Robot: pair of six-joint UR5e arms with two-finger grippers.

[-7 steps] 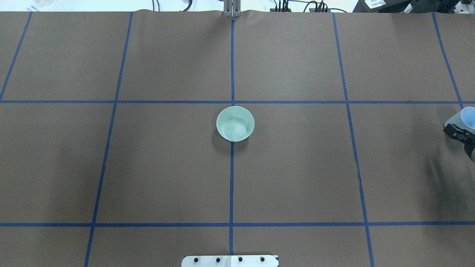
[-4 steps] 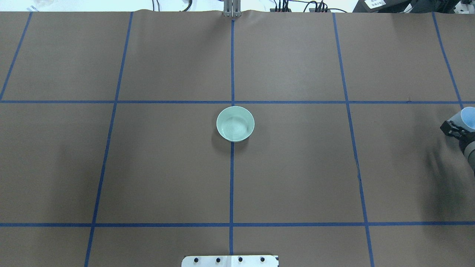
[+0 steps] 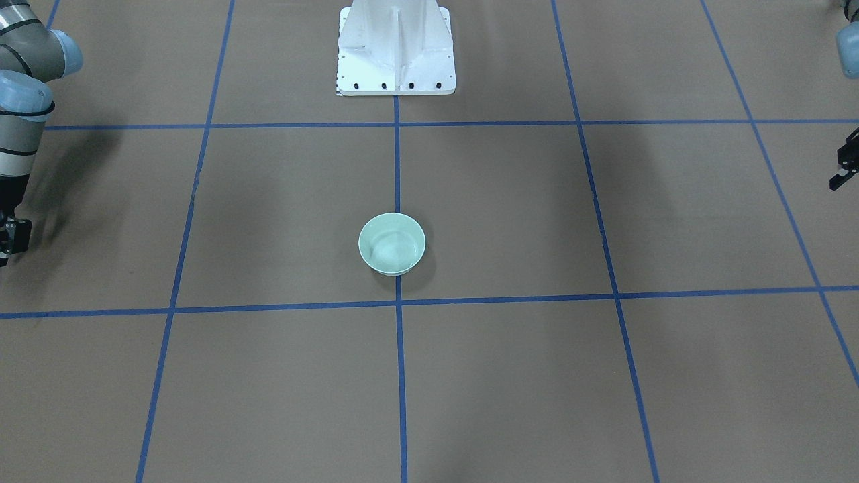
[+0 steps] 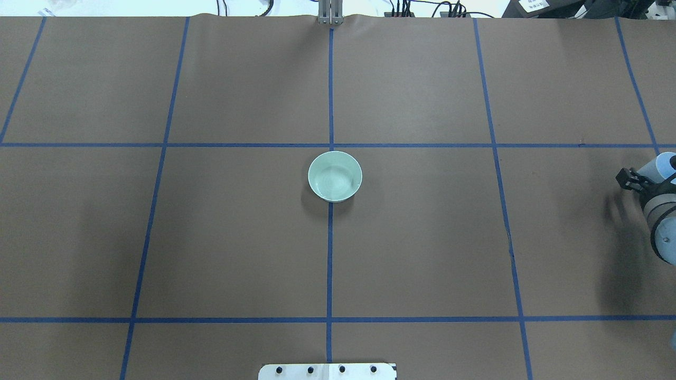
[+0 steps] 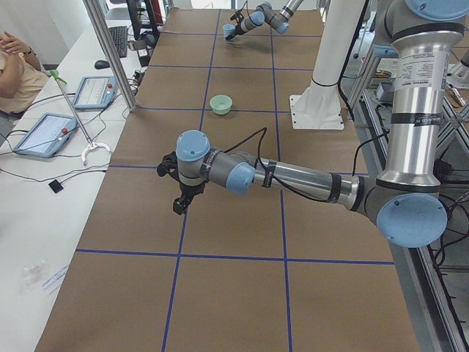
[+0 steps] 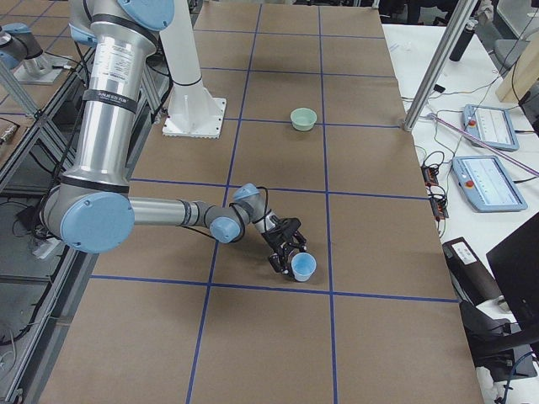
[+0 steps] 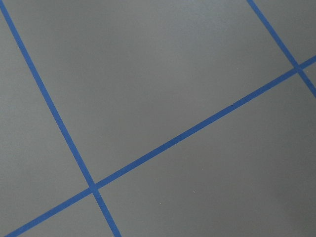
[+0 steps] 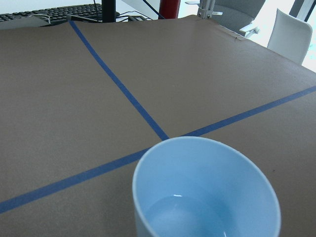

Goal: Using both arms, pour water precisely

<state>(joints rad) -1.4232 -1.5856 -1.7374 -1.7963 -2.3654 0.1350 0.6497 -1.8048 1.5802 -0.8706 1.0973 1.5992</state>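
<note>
Water [image 8: 182, 217] sits in your right gripper's [image 6: 286, 250] blue cup [image 6: 302, 267], not gripped yet looks like; left gripper [image 5: 181, 192] hovers over the tabletop [image 4: 422, 237], can't tell if open.

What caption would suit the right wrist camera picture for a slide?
A pale blue cup holding a little water, seen from above, over brown table crossed by blue tape lines.

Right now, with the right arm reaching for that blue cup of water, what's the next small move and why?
Probably move the open right gripper in around the blue cup and close on it. The right gripper seems to be open at the cup, not holding it yet, near the table's right end, with water in it, and the bowl sits far off at the centre. The left gripper looks empty.
</note>
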